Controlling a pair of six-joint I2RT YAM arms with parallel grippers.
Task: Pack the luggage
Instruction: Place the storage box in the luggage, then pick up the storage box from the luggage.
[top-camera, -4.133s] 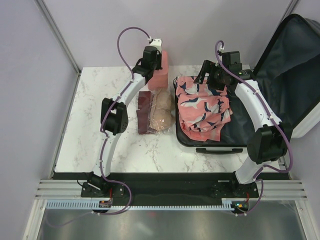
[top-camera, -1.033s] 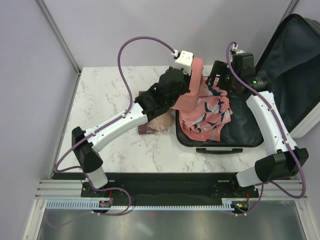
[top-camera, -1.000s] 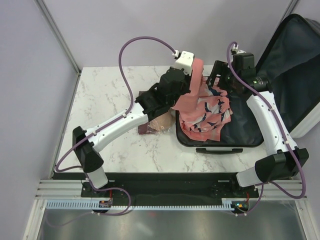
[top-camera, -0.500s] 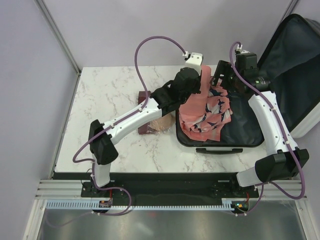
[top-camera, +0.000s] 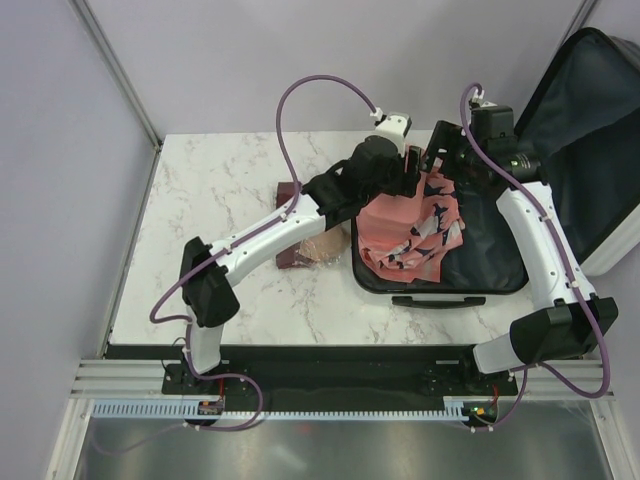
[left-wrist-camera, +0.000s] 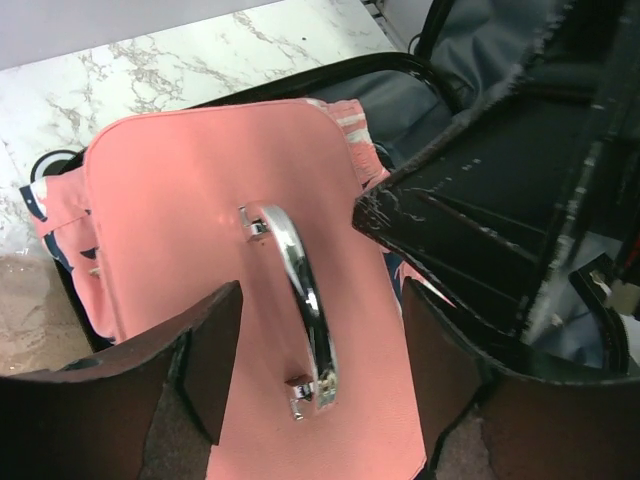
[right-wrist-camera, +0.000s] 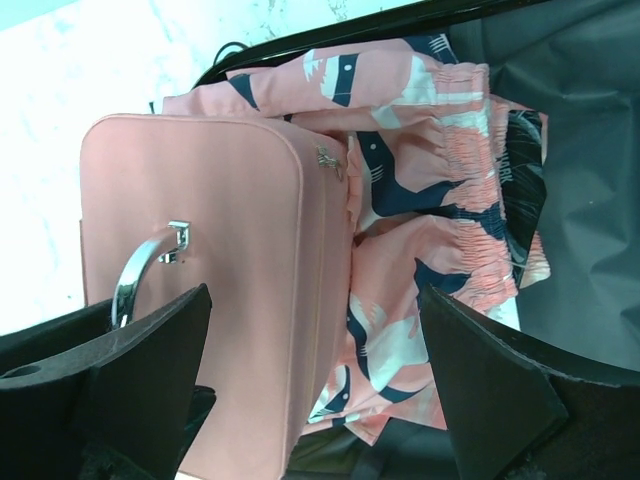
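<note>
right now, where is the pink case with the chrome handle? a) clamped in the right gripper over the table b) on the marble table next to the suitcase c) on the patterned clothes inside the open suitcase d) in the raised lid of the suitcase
c: the pink case lies on the patterned clothes inside the open luggage, and the left gripper stands open on either side of its handle.
</note>
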